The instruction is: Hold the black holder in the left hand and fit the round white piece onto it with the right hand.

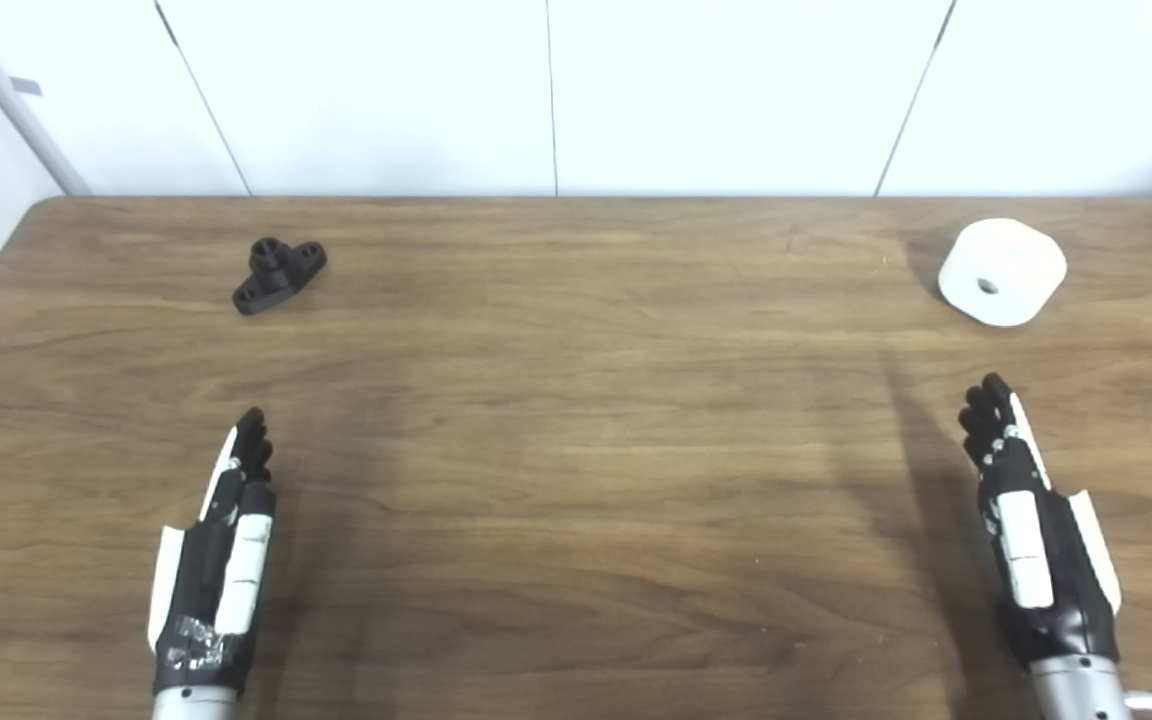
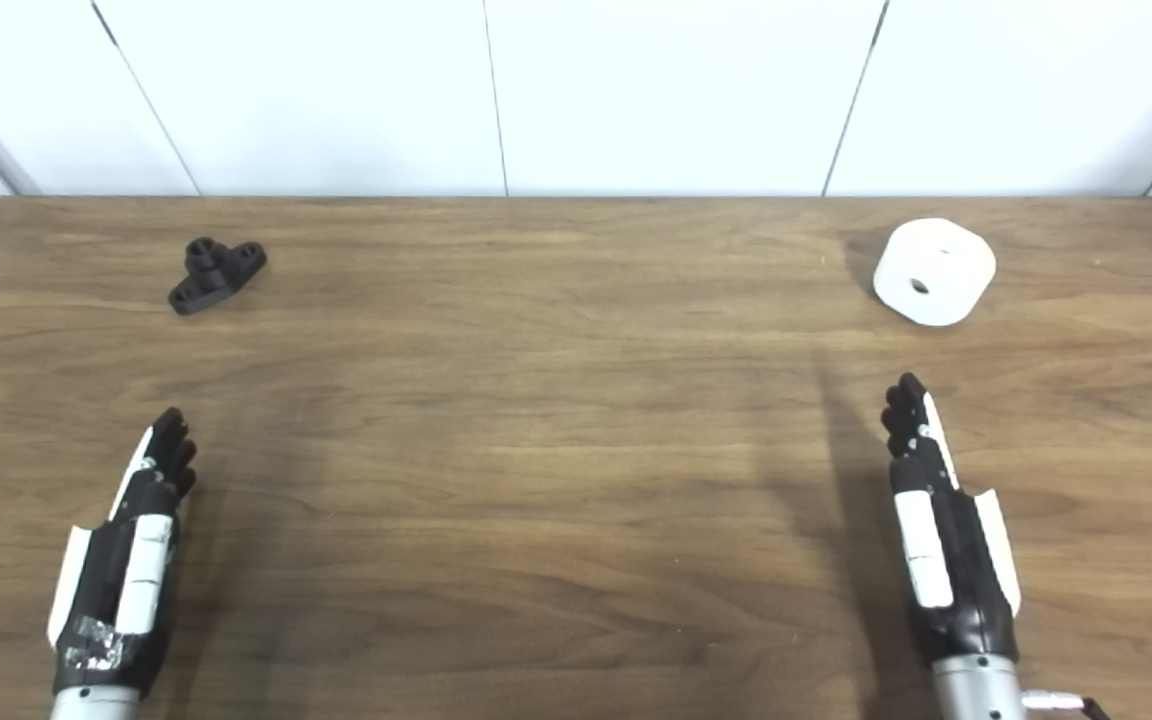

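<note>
Table (image 1: pixel 576 450) surface is wood grain, with white wall panels (image 1: pixel 576 90) directly behind its far edge. I see only two loose items on it.

Black holder (image 1: pixel 279 274): lies near the far left corner, a short way in from the far edge. Flat base with a hole at each end, short tube rising from the middle. It sits at a slant to the table edges. Nothing touches it.

Round white piece (image 1: pixel 1002 272): near the far right corner, tipped so its face with the small centre hole points toward my cameras. Well apart from the holder, almost the full table width between them.

Left robot hand (image 1: pixel 216 555): comes in at the near edge, left side, held edge-up over the table, fingers extended forward and lying side by side, holding nothing. The holder is well beyond its fingertips, roughly straight ahead and slightly to the right.

Right robot hand (image 1: pixel 1031 520): near edge, right side, same posture, fingers straight and unclenched, empty. The white piece lies ahead of its fingertips, a clear gap between.

Obstructions: I see nothing lying between either hand and its part. Each hand throws a long dark shadow on the wood along its inner side.
</note>
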Available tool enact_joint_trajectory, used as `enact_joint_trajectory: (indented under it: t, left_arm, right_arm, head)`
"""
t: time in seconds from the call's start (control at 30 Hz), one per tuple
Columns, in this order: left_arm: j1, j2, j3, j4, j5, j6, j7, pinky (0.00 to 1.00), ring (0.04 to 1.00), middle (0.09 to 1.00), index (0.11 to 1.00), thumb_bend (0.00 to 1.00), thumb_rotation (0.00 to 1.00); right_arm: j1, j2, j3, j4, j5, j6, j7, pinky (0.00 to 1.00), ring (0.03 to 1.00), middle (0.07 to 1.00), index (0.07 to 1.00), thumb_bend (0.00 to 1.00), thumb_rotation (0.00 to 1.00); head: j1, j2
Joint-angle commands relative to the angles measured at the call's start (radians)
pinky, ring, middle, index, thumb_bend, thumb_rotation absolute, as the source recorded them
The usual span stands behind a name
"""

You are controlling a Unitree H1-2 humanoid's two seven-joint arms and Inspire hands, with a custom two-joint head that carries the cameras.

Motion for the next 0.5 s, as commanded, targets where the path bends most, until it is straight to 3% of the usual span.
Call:
enact_joint_trajectory:
  t: [0.0, 0.47]
  left_arm:
    - [-0.004, 0.006, 0.009, -0.015, 0.009, -0.046, 0.003, 1.0, 0.989, 0.998, 0.996, 0.63, 0.89]
    - [-0.001, -0.004, 0.009, -0.039, 0.011, -0.013, 0.005, 1.0, 0.992, 0.998, 0.992, 0.63, 0.89]
  right_arm:
    - [-0.002, 0.017, -0.003, -0.023, 0.012, -0.04, -0.001, 1.0, 0.978, 0.982, 0.982, 0.57, 0.99]
    - [-0.003, 0.014, -0.003, -0.009, 0.005, -0.06, -0.001, 1.0, 0.97, 0.974, 0.978, 0.57, 0.99]
  head:
    - [0.001, 0.001]
    - [0.001, -0.004]
